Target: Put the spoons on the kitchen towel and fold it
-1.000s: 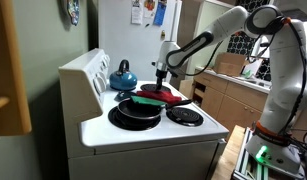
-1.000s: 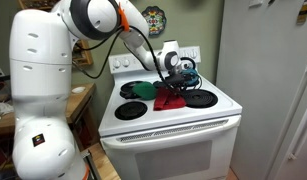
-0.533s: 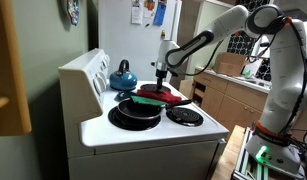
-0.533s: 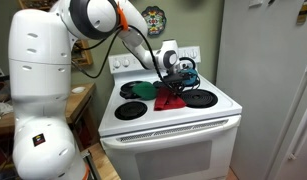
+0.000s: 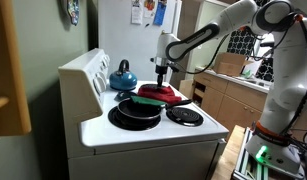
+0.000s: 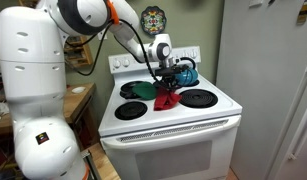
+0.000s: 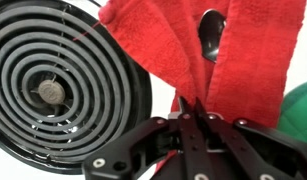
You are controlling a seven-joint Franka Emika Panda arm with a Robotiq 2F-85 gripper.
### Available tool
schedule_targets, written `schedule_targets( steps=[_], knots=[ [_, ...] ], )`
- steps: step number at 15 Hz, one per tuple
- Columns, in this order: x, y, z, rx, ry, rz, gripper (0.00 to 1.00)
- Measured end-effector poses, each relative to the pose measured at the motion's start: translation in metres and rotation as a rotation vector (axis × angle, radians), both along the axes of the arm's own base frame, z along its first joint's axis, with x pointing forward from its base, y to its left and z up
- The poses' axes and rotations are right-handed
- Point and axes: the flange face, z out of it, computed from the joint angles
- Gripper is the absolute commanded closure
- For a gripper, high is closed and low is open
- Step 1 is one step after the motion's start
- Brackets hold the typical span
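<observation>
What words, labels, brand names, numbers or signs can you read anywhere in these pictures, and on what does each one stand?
No text can be read in any view.
The papers on the fridge door: print is there, but too small and blurred to read.
The stove control panel: any markings are too small to read.
The round wall ornament: a pattern only, no legible text.
The red towel: no label showing.

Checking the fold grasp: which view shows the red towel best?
Wrist view: the red towel fills the frame, pinched in the gripper. Both exterior views show it only as a small red patch under the gripper.
</observation>
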Motion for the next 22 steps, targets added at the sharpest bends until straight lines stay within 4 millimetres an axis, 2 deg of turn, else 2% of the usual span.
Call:
schedule_targets(
  steps=[6,13,21,22],
  knots=[
    [-0.012,0.012,0.015,-0.034,-0.009,-0.164,0.99],
    [-0.02,0.029,0.01,-0.027,-0.005,-0.228,0.99],
    [-0.032,0.036,0.001,-0.047,0.058,-0.356,0.99],
    [-0.033,0.037,0.0,-0.042,0.06,-0.37,0.96]
  ],
)
